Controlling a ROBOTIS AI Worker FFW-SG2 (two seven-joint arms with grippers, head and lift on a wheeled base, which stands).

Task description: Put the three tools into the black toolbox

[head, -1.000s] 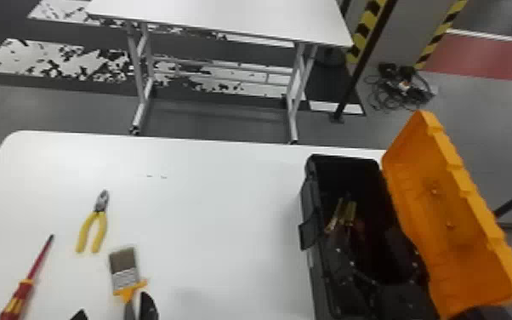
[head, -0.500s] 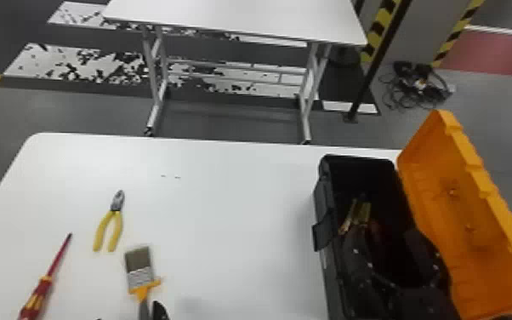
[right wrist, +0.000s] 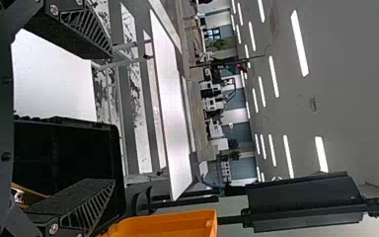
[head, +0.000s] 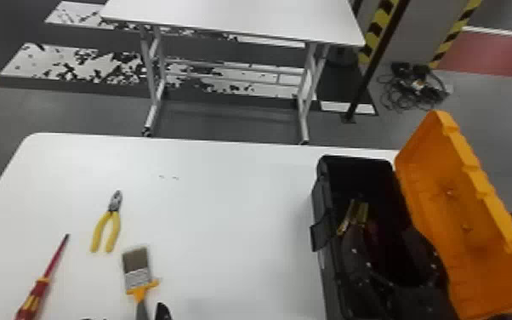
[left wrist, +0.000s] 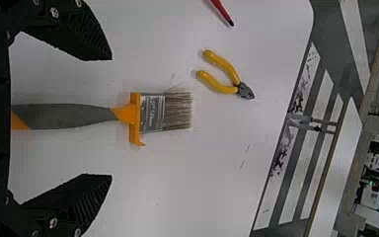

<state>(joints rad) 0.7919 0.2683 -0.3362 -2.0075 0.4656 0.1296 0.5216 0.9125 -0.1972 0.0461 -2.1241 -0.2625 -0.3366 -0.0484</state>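
Left tool (head: 127,314) wide over a paintbrush (left wrist: 151,113), handle end hidden; right tool (head: 382,235) wide too.

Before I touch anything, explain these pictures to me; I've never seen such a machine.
This is a robot with two black arms, each ending in two flat fingers. One picture looks forward and down from its head; the others come from its wrists, turned sideways. On the white table lie a red screwdriver, yellow-handled pliers and a paintbrush. To their right stands a black toolbox, its orange lid open. The left gripper is open above the paintbrush's handle, the right gripper open at the toolbox. Neither holds anything.
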